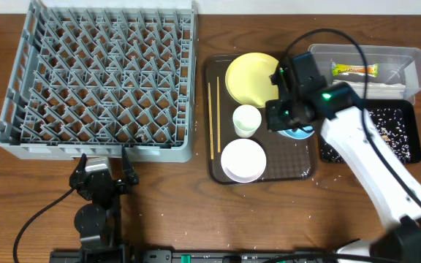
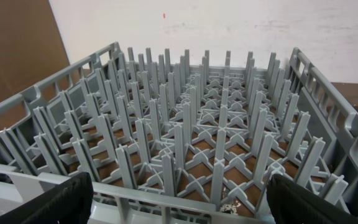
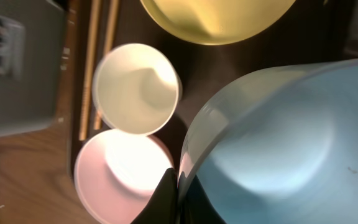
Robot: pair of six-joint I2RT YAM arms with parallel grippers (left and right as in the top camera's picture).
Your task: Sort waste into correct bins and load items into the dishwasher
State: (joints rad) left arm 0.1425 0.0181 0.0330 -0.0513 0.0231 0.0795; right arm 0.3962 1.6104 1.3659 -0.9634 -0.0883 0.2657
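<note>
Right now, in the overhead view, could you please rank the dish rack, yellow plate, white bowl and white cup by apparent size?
1. dish rack, by far the largest
2. yellow plate, partly covered
3. white bowl, only slightly smaller
4. white cup

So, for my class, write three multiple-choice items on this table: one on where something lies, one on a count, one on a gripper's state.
1. Where do the two thin wooden chopsticks lie?
A. in the clear plastic tub
B. on the brown serving tray
C. in the shallow black tray

2. How many dishes stand in the big grey plastic dish rack?
A. three
B. one
C. none

3. The left gripper is:
A. open
B. shut on a cup
C. shut on a wrapper

Answers: 1 B, they lie along the tray's left side; 2 C, only bare pegs show; 3 A, its fingers stand wide apart.
</note>
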